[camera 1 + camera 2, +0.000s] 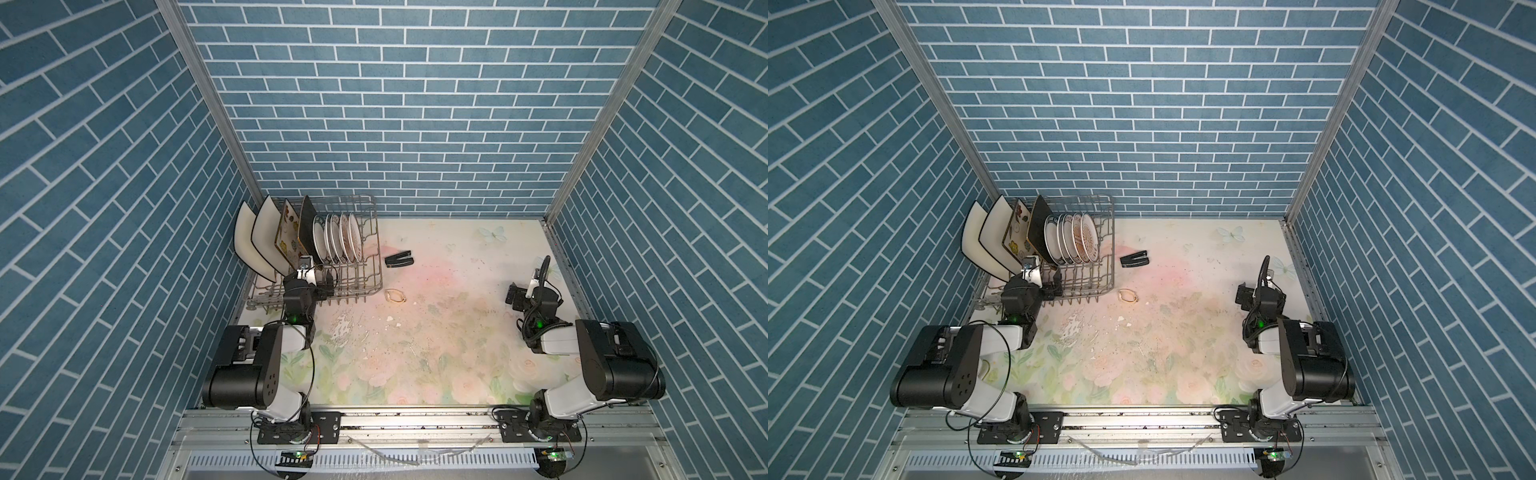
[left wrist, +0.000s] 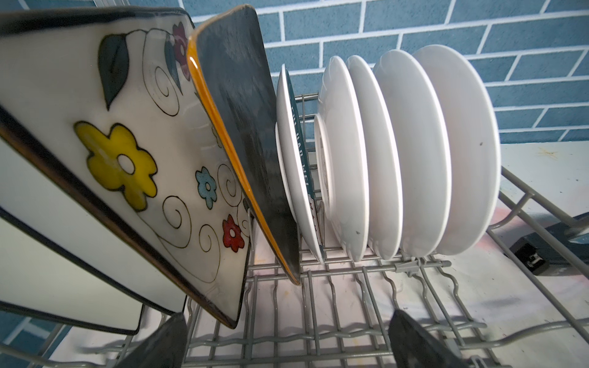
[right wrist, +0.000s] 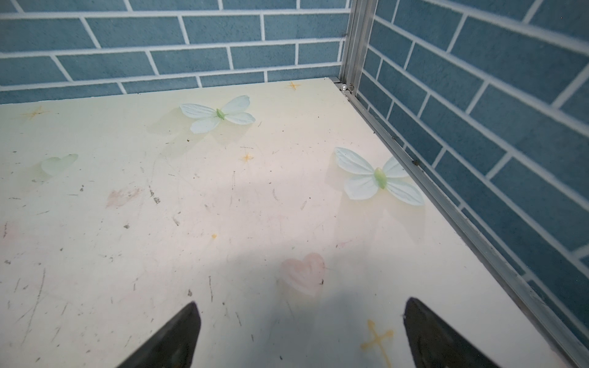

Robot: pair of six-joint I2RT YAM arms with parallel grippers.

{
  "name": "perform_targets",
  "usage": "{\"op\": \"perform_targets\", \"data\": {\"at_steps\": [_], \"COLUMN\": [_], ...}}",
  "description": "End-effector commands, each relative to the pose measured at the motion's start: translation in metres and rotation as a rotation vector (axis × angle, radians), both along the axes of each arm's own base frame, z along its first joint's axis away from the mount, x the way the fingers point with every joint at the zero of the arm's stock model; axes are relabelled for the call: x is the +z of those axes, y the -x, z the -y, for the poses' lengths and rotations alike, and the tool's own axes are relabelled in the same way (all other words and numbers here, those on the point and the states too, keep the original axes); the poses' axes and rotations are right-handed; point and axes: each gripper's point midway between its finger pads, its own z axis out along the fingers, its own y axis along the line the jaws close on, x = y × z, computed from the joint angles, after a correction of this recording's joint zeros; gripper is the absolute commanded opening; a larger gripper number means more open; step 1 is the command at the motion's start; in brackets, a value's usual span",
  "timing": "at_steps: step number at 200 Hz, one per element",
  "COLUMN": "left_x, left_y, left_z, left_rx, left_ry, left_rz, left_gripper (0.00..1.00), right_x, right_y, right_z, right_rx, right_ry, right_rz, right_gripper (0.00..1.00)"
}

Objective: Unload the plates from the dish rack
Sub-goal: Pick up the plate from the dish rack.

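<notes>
The grey wire dish rack (image 1: 360,291) (image 1: 1100,289) stands at the table's back left corner. The plates stand on edge in it: two black-edged cream square plates (image 1: 252,239), a flowered one (image 1: 288,237) (image 2: 127,159), a black one (image 1: 308,227) (image 2: 248,143), then several round white plates (image 1: 337,240) (image 1: 1070,242) (image 2: 414,153). My left gripper (image 1: 311,277) (image 2: 288,313) is open over the rack's front wires, just short of the flowered and black plates, with nothing between its fingers. Far from the rack, my right gripper (image 1: 534,291) (image 3: 302,303) hangs open and empty over bare table at the right.
A black clip-like object (image 1: 399,258) lies on the table just right of the rack. A small gold wire loop (image 1: 395,296) lies near the rack's front right corner. Blue brick walls close in the back and both sides. The floral table (image 1: 436,332) spreads between the arms.
</notes>
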Motion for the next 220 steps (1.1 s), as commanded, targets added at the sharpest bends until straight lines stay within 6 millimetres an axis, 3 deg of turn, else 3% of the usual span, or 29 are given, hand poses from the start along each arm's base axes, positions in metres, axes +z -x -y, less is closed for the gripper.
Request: {"op": "perform_targets", "data": {"at_steps": [1, 22, 41, 61, 88, 107, 124, 156, 171, 220], "left_x": [-0.031, -0.027, -0.013, 0.033, 0.114, 0.160, 0.187, 0.196, 0.203, 0.177], "left_y": [0.008, 0.007, 0.001, -0.010, -0.015, -0.004, 0.010, 0.043, 0.061, 0.127], "left_z": [0.006, 0.006, 0.005, 0.008, 0.020, 0.022, 0.024, 0.034, 0.039, 0.040], "left_rx": [-0.038, -0.038, -0.031, -0.041, -0.105, -0.119, -0.146, -0.238, -0.216, -0.241], "left_ry": [-0.008, -0.009, -0.008, 0.000, 0.029, 0.012, -0.037, -0.169, -0.197, -0.128], "left_rz": [-0.117, -0.137, -0.221, -0.216, -0.086, 0.001, 0.044, -0.016, 0.036, -0.037], "left_gripper": [0.99, 0.99, 0.99, 0.99, 0.99, 0.99, 0.99, 0.99, 0.99, 0.99], "right_x": [0.012, 0.011, 0.010, 0.010, 0.025, 0.048, 0.081, 0.147, 0.174, 0.246], "right_y": [-0.010, -0.012, -0.013, -0.012, -0.013, -0.009, -0.007, -0.011, -0.017, -0.039], "right_z": [0.000, -0.001, 0.001, 0.001, -0.002, -0.005, -0.007, -0.038, -0.052, -0.117], "right_rx": [0.018, 0.030, 0.041, 0.042, 0.068, 0.081, 0.071, 0.229, 0.283, 0.409], "right_ry": [0.034, 0.015, -0.010, -0.009, -0.001, -0.008, -0.063, -0.138, -0.157, -0.007], "right_rz": [0.032, 0.021, 0.018, 0.020, 0.009, -0.004, 0.008, 0.077, 0.082, 0.009], "right_gripper": [0.99, 0.99, 0.99, 0.99, 0.99, 0.99, 0.99, 0.91, 0.88, 0.83]}}
